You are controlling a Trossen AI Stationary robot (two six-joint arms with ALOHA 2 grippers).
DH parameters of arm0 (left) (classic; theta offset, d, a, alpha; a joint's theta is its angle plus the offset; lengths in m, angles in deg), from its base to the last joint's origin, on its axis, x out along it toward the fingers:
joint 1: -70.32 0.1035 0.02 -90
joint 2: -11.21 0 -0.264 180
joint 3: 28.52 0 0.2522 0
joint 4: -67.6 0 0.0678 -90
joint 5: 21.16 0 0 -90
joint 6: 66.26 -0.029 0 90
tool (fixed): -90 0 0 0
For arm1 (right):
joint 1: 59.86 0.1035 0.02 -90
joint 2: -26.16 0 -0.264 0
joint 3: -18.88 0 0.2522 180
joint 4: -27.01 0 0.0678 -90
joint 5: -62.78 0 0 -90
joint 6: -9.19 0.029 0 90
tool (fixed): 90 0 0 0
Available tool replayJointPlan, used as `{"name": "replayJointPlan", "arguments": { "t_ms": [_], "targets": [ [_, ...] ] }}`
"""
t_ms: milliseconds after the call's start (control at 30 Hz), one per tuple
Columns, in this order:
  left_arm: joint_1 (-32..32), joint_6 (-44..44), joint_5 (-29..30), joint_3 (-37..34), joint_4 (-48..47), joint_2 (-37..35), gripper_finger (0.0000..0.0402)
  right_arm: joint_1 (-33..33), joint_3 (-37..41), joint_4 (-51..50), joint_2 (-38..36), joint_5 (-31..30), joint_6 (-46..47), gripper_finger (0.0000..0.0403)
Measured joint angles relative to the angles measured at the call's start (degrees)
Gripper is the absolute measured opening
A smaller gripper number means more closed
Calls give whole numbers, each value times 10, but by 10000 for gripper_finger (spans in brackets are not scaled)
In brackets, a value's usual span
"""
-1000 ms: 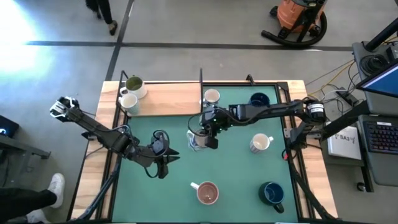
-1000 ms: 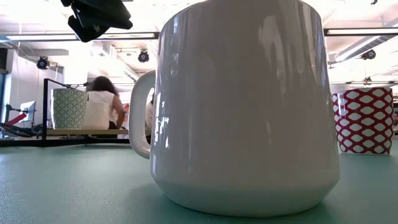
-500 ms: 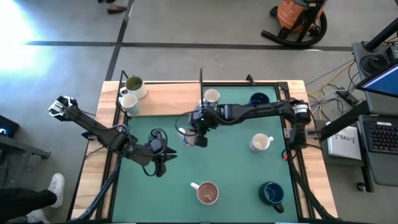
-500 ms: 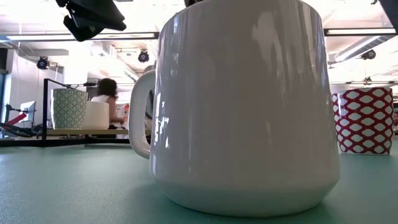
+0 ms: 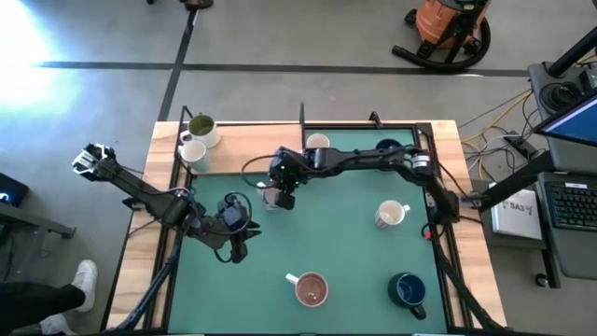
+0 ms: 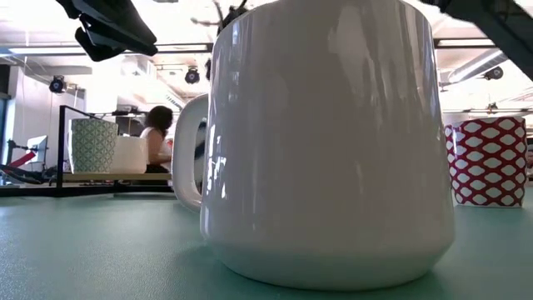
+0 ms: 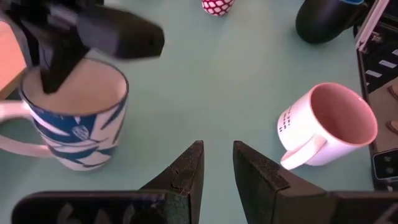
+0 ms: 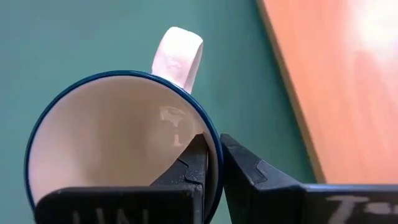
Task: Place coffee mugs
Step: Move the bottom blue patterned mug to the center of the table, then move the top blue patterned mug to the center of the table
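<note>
A white mug with a blue pattern and a blue rim [image 5: 270,199] [image 7: 74,118] is held by my right gripper [image 5: 277,190] [image 8: 213,144], which is shut on it near the middle of the green mat, close to the wooden board [image 5: 242,154]. My left gripper [image 5: 244,227] [image 7: 217,149] waits just near-left of that mug, its fingers a little apart with nothing between them. An olive-inside mug [image 5: 201,127] and a white mug [image 5: 192,152] stand on the board's left end. My right gripper pinches the mug's rim [image 8: 214,134] to one side of the handle [image 8: 178,53]. One finger [image 8: 189,165] is inside the cup and the other [image 8: 245,168] is outside the wall. The fingers slant down from the table's right. The mug stays upright under them.
On the mat stand a white mug [image 5: 317,145], a navy mug [image 5: 388,149], a red-and-white patterned mug [image 5: 392,215] [image 6: 487,160], a white mug that is pink inside [image 5: 311,287] [image 7: 326,127] and a second navy mug [image 5: 408,290]. A black rail frames the table.
My right gripper has carried the blue-patterned mug toward the table's left edge and a little toward the far edge, closer to the wooden board. The mug has stayed upright in the same hold.
</note>
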Motion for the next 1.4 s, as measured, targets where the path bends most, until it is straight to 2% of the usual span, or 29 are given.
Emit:
{"name": "replayJointPlan", "arguments": {
  "t_ms": [267, 433, 833, 1000, 1200, 1300, 1400],
  "targets": [
    [0, 0, 0, 0, -4, 0, 68, -3, -91, -62, 54, -7, -12, 20],
    [0, 0, 0, 0, -6, 0, 68, -1, -104, -70, 59, -1, -23, 23],
    [-2, 0, 0, 0, -7, 0, 68, -1, -104, -75, 50, 0, -38, 101],
    [-6, 3, -1, 0, -7, 0, 68, 4, -116, -122, 14, 4, -44, 119],
    [-8, 6, -1, 0, -7, 0, 68, 16, -100, -180, -57, 4, -58, 121],
    [-9, 13, -1, 0, -7, 0, 68, 15, -73, -214, -101, 4, -58, 118],
    [-14, 18, -1, 0, -7, 0, 68, 13, -9, -222, -149, -1, -58, 113]
  ]
}}
